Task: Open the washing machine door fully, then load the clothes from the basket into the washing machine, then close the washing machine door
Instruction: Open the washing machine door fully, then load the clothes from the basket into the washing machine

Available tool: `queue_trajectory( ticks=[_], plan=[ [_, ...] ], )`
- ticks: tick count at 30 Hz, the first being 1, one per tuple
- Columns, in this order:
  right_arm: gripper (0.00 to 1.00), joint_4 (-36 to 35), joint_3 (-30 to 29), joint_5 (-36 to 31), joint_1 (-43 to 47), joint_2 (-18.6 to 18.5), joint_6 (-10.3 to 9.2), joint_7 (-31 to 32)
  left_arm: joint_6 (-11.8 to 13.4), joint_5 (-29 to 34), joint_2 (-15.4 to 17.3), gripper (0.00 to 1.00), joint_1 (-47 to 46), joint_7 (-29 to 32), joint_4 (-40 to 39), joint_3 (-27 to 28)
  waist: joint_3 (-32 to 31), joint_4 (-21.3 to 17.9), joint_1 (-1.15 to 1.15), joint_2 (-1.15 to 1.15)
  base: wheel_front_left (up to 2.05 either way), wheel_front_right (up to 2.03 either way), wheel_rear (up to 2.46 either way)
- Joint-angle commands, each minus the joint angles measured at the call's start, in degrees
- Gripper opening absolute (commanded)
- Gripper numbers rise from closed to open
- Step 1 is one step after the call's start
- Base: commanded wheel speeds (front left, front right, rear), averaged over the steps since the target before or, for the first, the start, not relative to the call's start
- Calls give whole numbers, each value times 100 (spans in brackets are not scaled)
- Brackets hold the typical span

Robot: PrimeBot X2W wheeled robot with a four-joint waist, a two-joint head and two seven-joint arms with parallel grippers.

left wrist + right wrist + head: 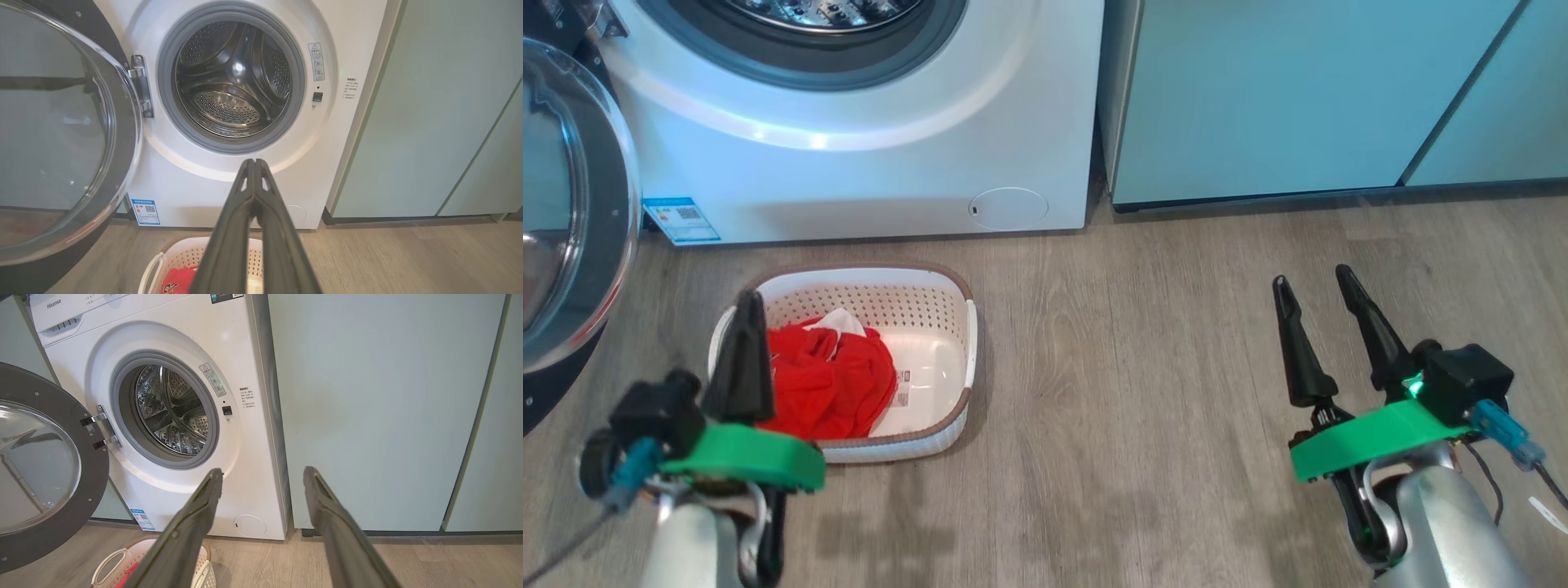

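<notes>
The white washing machine [866,163] [318,134] [245,457] stands at the back with its steel drum [233,85] bare. Its round black-rimmed door [572,212] [61,130] [45,465] hangs swung wide to the left. On the floor before it sits the cream basket [931,359] [179,257] [110,563] holding red clothes [829,380] [179,279] with a white piece [843,321] on top. My left gripper [749,304] [254,162] hovers over the basket's left side, shut and holding nothing. Well to the right, above bare floor, my right gripper [1313,282] [263,473] is open.
Pale teal cabinets [1307,90] [388,408] stand right of the machine. Wood floor [1143,392] stretches between the basket and my right arm. The open door juts out at the far left.
</notes>
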Motion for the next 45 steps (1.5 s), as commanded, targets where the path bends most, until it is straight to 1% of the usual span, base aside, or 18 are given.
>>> queue_trajectory(
  ticks=[1, 4, 6, 7, 9, 10, 16, 20, 34, 40, 45],
  plan=[
    [100, -226, 84, 7, -96, 38, 0, -53, 86, -81, 83, 0, -10, -28, -231, 62, -17, -21, 0, 0, 0, 0, 0],
    [100, -227, 77, 17, -73, 38, 0, -53, 140, -132, 83, 0, 87, -28, -241, -45, -30, -30, 0, 0, 0, 0, 0],
    [100, -235, 68, 36, -42, 38, 0, -53, 222, -169, 83, 0, 196, -28, -282, -181, -48, -26, 0, 0, 0, 0, 0],
    [100, -238, 64, 42, -33, 38, 0, -53, 240, -195, 83, 6, 219, -28, -301, -213, -54, -22, 0, 0, 0, 0, 0],
    [100, -239, 53, 50, -13, 38, 0, -53, 251, -242, 83, 87, 273, -28, -331, -286, -73, -8, 0, 0, 0, 0, 0],
    [100, -241, 52, 54, -3, 38, 0, -53, 252, -247, 83, 100, 298, -28, -334, -316, -81, 0, 0, 0, 0, 0, 0],
    [100, -254, 45, 60, 28, 38, 0, -53, 250, -267, 82, 100, 356, -28, -284, -432, -115, 53, 0, 0, 0, 0, 0],
    [100, -254, 36, 54, 37, 38, 0, -53, 302, -259, 82, 100, 360, -28, -179, -463, -126, 75, 0, 0, 0, 0, 0],
    [100, -260, 43, 43, 53, 38, 0, -53, 358, -217, 82, 100, 367, -28, -215, -559, -109, 90, 0, 0, 0, 0, 0],
    [100, -240, 59, 28, 45, 38, 0, -53, 345, -186, 82, 100, 359, -28, -237, -583, -92, 96, 0, 0, 0, 0, 0],
    [100, -234, 72, 21, 39, 38, 0, -53, 290, -302, 82, 100, 337, -28, -275, -590, -80, 109, 0, 0, 0, 0, 0]
  ],
)
